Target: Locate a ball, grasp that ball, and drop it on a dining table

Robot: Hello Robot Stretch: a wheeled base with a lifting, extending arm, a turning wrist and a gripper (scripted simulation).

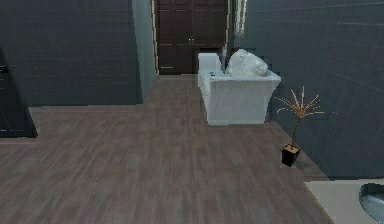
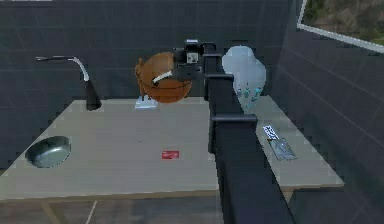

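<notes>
One ball (image 2: 158, 82) is at my tool (image 2: 180, 68), far across the desk (image 2: 130, 150). I cannot tell if it's held; dropping remains.

In the arm side view the arm (image 2: 240, 150) hides a strip of the desk (image 2: 120, 150) and the lower left side of the jug (image 2: 248, 72). The jaws stand in front of the ball (image 2: 158, 80) and cover its right part; whether they hold it, I cannot tell. A pale thing (image 2: 146, 103) under the ball and a red thing (image 2: 170, 154) are too small to name. The window (image 2: 345, 22) is cut by the top and right edges. In the forward view the bottom right corner cuts a bowl (image 1: 372, 197), the left edge a cabinet (image 1: 12, 105).
</notes>
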